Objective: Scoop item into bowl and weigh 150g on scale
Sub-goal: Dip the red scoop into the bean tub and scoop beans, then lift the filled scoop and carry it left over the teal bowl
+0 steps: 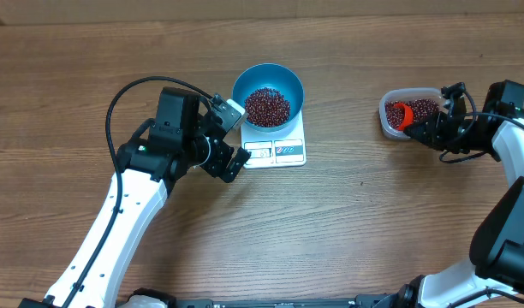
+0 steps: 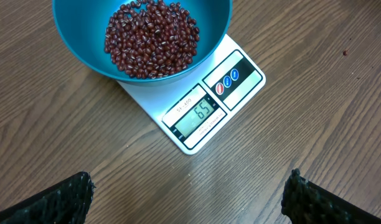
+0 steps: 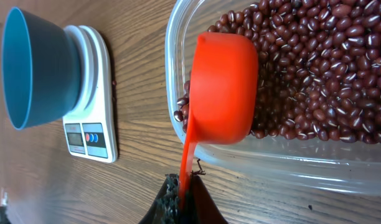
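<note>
So, right gripper (image 3: 181,198) clamped on orange scoop (image 3: 225,87) handle, cup down in beans (image 3: 321,68) in clear tub (image 3: 271,169), well right of scale (image 1: 283,152). Blue bowl (image 1: 241,85) on scale, part-filled. Left gripper (image 1: 237,137) wide open, empty, just left of scale.

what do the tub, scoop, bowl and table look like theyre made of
The tub looks like clear, glossy plastic: the beans show through its wall. The scoop looks like orange plastic, smooth with a slight sheen and a moulded shape. The bowl is blue and smooth with a soft sheen, probably plastic, though coated metal is possible. The table shows wood grain and may be laminate.
</note>
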Robot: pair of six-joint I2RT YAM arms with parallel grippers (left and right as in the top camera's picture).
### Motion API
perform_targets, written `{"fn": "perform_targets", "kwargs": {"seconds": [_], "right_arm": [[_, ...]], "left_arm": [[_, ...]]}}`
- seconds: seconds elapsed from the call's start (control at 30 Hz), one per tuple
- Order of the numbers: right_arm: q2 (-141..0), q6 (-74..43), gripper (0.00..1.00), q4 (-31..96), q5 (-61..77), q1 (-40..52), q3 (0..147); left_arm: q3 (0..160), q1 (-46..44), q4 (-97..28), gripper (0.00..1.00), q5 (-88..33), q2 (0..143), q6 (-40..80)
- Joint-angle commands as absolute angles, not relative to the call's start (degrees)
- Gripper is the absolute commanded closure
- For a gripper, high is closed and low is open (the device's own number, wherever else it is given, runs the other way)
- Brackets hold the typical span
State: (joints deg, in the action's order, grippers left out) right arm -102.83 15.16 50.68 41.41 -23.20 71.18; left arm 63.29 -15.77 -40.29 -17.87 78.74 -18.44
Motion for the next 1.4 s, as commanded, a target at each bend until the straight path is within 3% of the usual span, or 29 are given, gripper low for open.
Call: {"fn": "perform_targets", "kwargs": {"seconds": [0.0,0.57,1.37], "right_arm": [[-103.0,14.5,0.96,51.1,45.4,-24.3,70.5],[-103.0,14.4,0.96,51.7,53.3,-31.5,70.5],[-103.0,14.4,0.96,51.3,73.5,-31.9,70.6]], "left_arm": [[63.2,-16.2,-40.2,0.00,-18.9,77.9,-19.5],[63.2,-16.2,-40.2,0.00,-18.9,77.9,-19.5],[63.2,-16.2,-40.2,0.00,-18.9,77.9,-19.5]]}}
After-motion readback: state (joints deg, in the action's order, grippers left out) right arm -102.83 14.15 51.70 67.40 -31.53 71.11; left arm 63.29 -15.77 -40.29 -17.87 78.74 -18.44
